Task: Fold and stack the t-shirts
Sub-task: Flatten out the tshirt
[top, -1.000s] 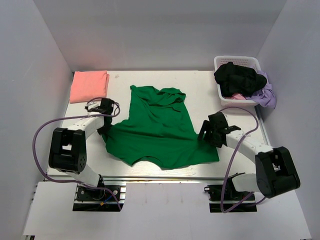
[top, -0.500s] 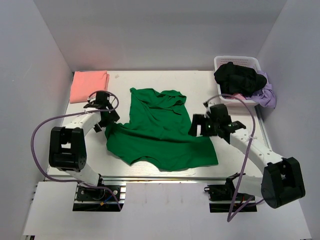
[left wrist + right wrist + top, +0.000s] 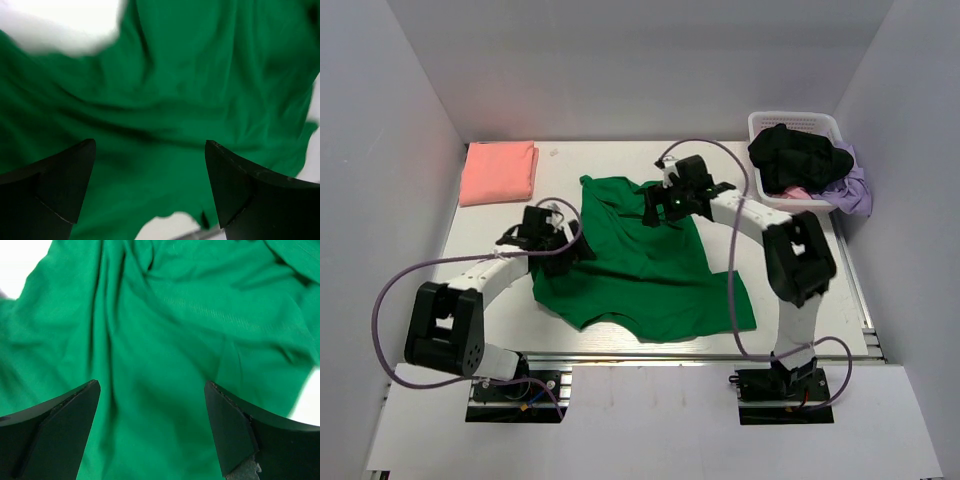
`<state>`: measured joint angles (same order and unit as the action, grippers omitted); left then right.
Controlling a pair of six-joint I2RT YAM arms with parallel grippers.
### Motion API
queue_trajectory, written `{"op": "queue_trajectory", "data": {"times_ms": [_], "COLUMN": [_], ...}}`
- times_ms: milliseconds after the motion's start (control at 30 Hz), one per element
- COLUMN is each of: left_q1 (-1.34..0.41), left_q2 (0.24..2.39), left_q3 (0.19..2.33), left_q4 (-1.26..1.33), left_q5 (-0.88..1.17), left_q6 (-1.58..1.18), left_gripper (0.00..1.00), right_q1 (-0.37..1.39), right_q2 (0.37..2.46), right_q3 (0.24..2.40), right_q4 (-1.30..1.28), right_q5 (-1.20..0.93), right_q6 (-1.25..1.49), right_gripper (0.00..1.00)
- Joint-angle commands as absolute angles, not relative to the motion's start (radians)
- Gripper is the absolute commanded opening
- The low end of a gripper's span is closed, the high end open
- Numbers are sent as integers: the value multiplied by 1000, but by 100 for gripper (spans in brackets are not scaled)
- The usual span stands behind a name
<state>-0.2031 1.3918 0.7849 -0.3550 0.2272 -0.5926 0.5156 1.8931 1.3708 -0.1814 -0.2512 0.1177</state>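
The green t-shirt [image 3: 640, 265] lies spread and wrinkled on the middle of the table, its collar end toward the front. The salmon-pink t-shirt [image 3: 498, 172] rests folded at the back left corner. My left gripper [image 3: 568, 252] hovers open over the green shirt's left edge; in the left wrist view green cloth [image 3: 165, 90] fills the space beyond the gripper [image 3: 150, 152], with nothing between its fingers. My right gripper [image 3: 655, 207] is open over the shirt's lower part near the hem, and green fabric [image 3: 160, 340] lies below the gripper [image 3: 150, 392], ungripped.
A white basket [image 3: 800, 121] at the back right holds black and purple clothes that spill over its rim. Grey walls close in the white table [image 3: 620, 155] on three sides. Purple cables loop from both arms.
The left gripper let go, opened and shifted right onto the green shirt's left edge. The right arm swung from the front right to the back, over the hem area.
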Motion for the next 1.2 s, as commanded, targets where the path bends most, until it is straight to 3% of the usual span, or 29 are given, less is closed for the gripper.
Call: {"op": "queue_trajectory", "data": {"times_ms": [0,267,500,633,733,933,967,1067,1167], "left_q1": [-267,-316,-295,-285,-276,-232,-209,-187,-187], "left_q2": [1399,1558,1706,1761,1836,2149,2208,2448,2598], "left_q3": [743,779,836,926,1058,1593,1781,2163,2380], "left_q4": [-304,-357,-486,-595,-621,-726,-750,-779,-692], "left_q5": [354,328,210,75,-15,-195,-180,-134,71], "left_q6": [-594,-594,-627,-658,-649,-559,-533,-454,-388], "left_gripper": [100,100,100,100,100,100,100,100,100], "right_q1": [526,499,425,347,315,327,330,347,367], "right_q2": [1997,2256,2352,2404,2361,2105,1986,1841,1694], "right_q3": [1498,1761,1937,2002,1902,1443,1270,1085,988], "right_q4": [-178,-299,-359,-514,-571,-483,-457,-373,-319], "right_q5": [-311,-177,208,278,212,85,37,-69,-211], "right_q6": [115,253,420,517,493,480,479,479,440], "right_gripper": [90,90,90,90,90,90,90,90,89]}}
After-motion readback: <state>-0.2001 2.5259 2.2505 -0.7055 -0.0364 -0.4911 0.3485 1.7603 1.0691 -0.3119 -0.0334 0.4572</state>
